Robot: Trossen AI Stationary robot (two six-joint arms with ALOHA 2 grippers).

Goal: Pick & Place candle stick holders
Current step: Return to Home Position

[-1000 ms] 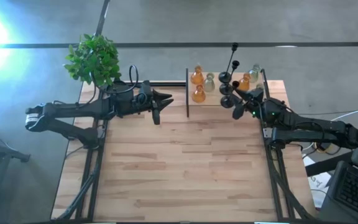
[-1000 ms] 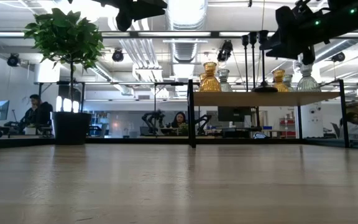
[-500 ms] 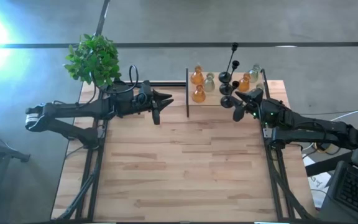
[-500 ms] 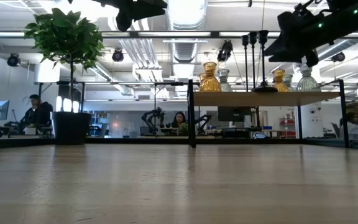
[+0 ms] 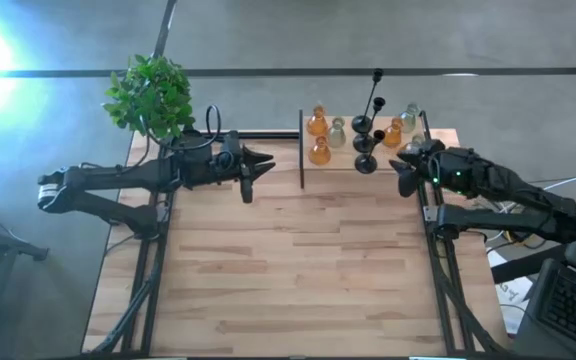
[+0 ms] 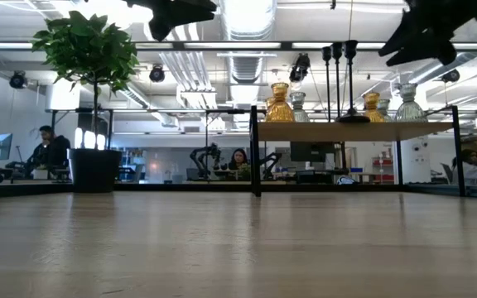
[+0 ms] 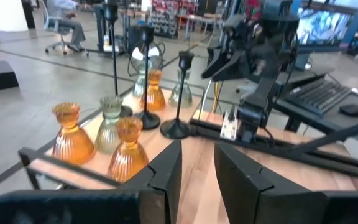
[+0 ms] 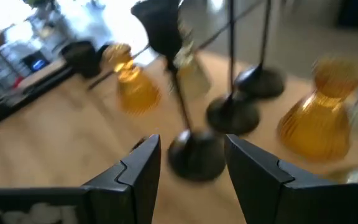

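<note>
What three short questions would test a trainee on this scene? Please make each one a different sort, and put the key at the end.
1. True or false: the right pincer is shut on something.
2. How many black candle holders stand on the shelf? A) two B) three C) five
3. Which pincer waits nearer the green plant?

Key
1. False: it is open and empty, in front of the shelf.
2. B.
3. The left pincer.
</note>
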